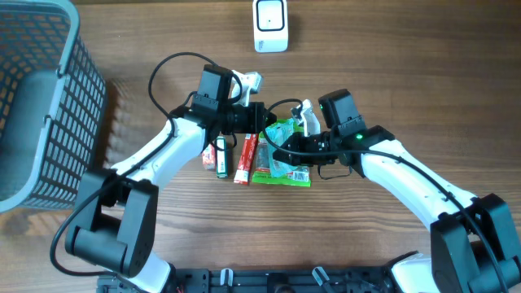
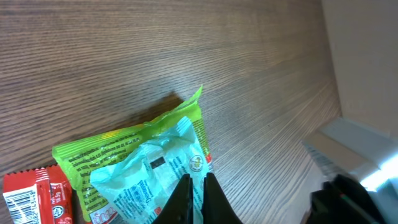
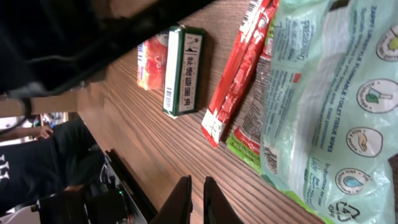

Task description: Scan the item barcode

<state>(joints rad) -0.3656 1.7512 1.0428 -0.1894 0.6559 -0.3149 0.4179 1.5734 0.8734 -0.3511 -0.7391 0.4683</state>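
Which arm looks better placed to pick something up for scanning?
Probably the left: the left gripper, shut, rests at the wipes pack, while the right gripper, nearly shut, is over it too.

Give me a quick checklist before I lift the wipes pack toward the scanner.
1. Left claw shut: ok, tips sit on the wipes pack.
2. Pack actually pinched: cannot tell.
3. Right claw carries nothing: ok, nearly shut over the wipes pack.
4. Pack's barcode found: ok, one shows on its left edge.
5. Scanner unobstructed: ok, it stands apart from both arms.
6. Pack free of neighbours: not ok, it lies over the green packet.
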